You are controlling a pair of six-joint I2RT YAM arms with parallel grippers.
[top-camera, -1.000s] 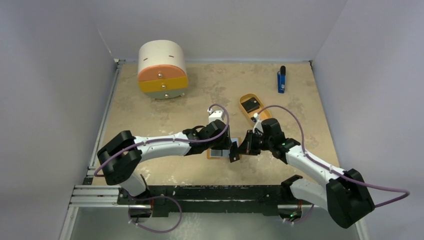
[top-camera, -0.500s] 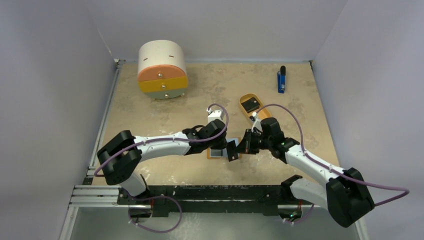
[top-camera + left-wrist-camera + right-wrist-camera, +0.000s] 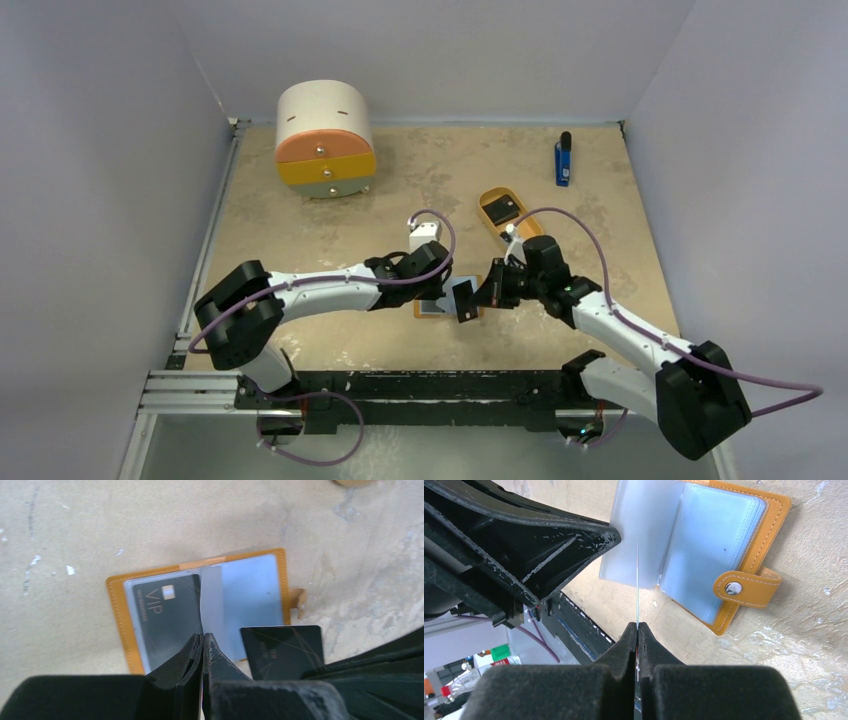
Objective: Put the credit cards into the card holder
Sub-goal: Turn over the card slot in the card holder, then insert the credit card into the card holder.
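Mottled tan tabletop (image 3: 300, 235), pale grey walls (image 3: 450, 50) L, R & back, even light

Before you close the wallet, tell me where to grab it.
Grip the snap strap, coming from its free end, on the side away from the VIP card: it juts past the wallet's cover, which lies flat on the table.

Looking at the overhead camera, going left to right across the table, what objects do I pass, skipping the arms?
round drawer cabinet → card holder → tan oval tray → blue-and-black stick
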